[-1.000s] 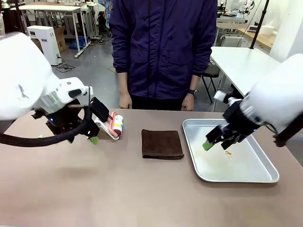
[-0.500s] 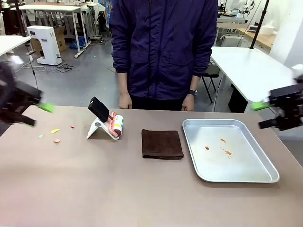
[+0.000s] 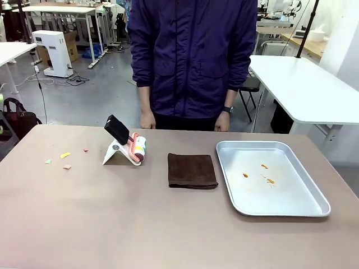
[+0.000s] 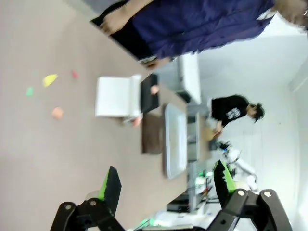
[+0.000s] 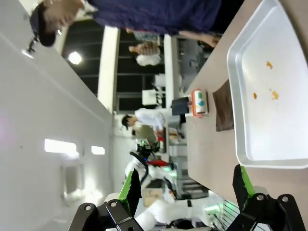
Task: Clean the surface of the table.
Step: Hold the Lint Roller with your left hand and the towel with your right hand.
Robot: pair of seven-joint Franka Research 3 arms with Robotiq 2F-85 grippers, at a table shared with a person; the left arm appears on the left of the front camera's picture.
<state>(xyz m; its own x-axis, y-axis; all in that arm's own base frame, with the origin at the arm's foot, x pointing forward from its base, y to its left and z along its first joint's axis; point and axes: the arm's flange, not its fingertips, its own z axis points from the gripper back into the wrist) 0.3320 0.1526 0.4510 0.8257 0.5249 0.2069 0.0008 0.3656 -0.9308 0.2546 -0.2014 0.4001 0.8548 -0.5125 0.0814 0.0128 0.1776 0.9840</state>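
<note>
Taupe worktop (image 3: 168,235) fills the foreground, a person (image 3: 193,56) standing at its 12 o'clock edge. Silver tray (image 3: 291,197) lies at 3 o'clock. Left pincer (image 4: 166,180) and right pincer (image 5: 187,180) both gape wide, empty. Brown cloth (image 3: 192,170) lies at centre, coloured scraps (image 3: 65,155) at 9 o'clock.

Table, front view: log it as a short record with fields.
table: brownish top, not yet clean
scraps: small coloured bits, table's left part
roller: on white stand, left of cloth
cloth: brown, folded, centre
tray: right, a few orange crumbs inside
left gripper: open, empty
right gripper: open, empty
</note>
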